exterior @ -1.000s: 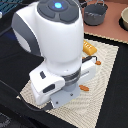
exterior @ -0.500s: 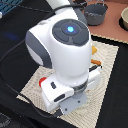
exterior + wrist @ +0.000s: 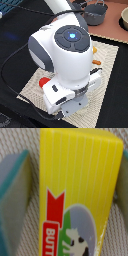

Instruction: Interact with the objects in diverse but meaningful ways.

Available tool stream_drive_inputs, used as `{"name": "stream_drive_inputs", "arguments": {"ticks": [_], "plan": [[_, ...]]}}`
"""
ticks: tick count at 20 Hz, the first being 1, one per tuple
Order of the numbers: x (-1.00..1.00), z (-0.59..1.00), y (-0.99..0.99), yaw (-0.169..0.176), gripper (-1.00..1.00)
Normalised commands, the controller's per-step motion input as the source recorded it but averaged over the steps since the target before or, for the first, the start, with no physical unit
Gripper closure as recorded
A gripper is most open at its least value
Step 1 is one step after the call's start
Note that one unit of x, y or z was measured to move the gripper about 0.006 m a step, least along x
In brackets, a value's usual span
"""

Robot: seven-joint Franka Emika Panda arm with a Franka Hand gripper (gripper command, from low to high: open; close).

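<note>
butter packet (image 3: 80, 193) lies lengthwise between claw (image 3: 70, 198) fingers.

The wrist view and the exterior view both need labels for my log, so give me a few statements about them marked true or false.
1. The yellow packet fills most of the wrist view, between the two fingers. True.
2. The packet's label is blue. False: the label is red, with a small cow picture beside it.
3. In the exterior view the arm hangs low over the woven mat. True.
4. The grey pot stands on the mat. False: it stands off the mat, on the pinkish-brown board behind it.
5. A red tomato shows at the arm's base edge on the mat. True.
6. The packet lies on bare wood. False: woven cloth shows around it.
</note>
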Motion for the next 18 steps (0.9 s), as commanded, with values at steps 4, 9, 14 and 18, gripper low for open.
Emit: {"name": "stream_drive_inputs", "arguments": {"ticks": [4, 9, 14, 18], "plan": [[0.02, 0.84, 0.27, 0.054, -1.0], [0.08, 0.81, 0.54, 0.165, -1.0], [-0.05, 0.17, 0.54, 0.191, -1.0], [-0.22, -0.01, 0.45, 0.197, -1.0]]}}
